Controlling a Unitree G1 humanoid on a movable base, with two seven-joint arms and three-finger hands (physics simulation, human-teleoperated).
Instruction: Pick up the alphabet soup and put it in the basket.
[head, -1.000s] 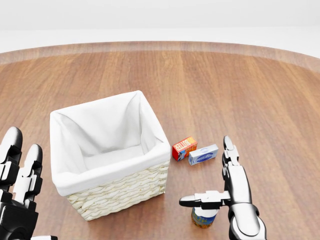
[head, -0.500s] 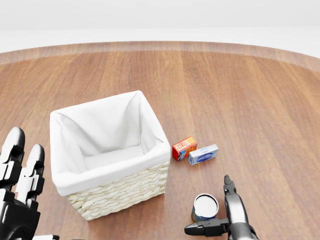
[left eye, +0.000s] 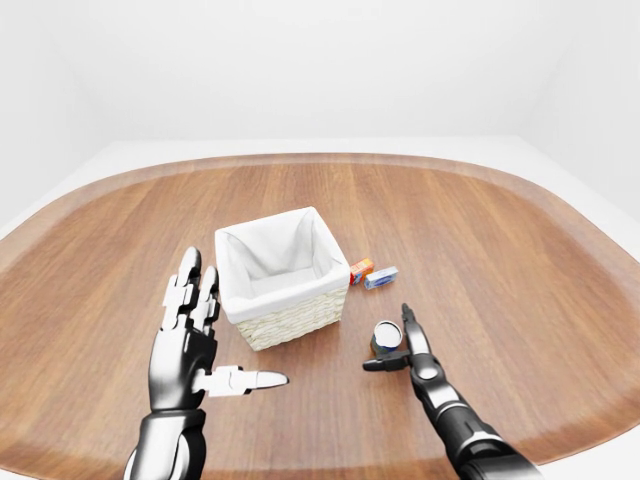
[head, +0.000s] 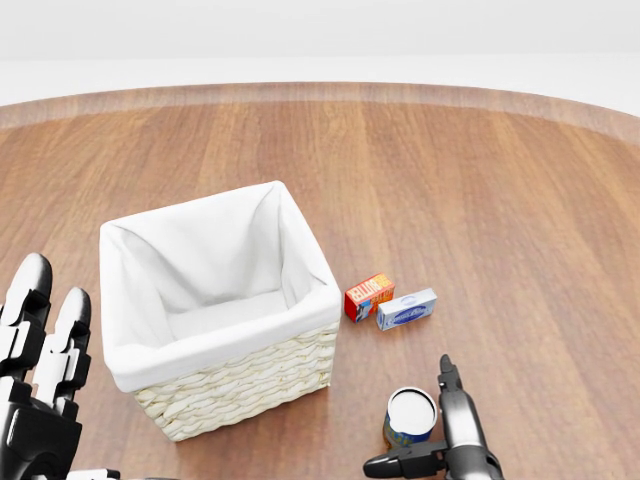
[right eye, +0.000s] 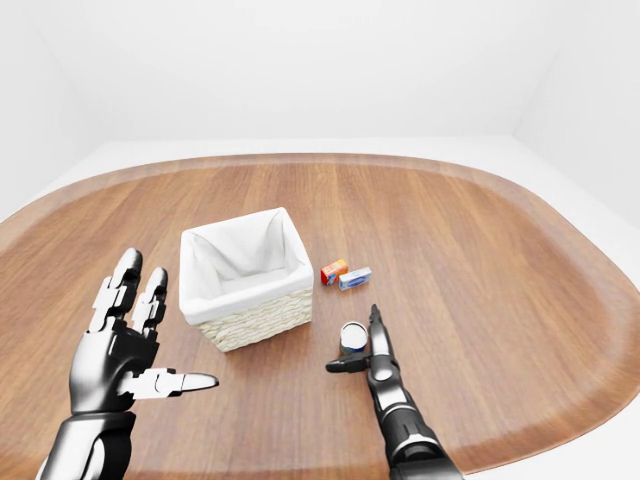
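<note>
the alphabet soup can (head: 410, 417) stood upright on the wooden surface (head: 480, 200), long axis vertical, just left of the right hand (head: 445, 440) in the head view. that hand was spread wide, holding nothing: its thumb reached across below the can, its straight finger ran up the can's right side. the left hand (left eye: 190, 340) hung open and empty, well apart beyond the basket (head: 215, 310). whether any finger touched the can was hard to tell; its label was mostly hidden.
</note>
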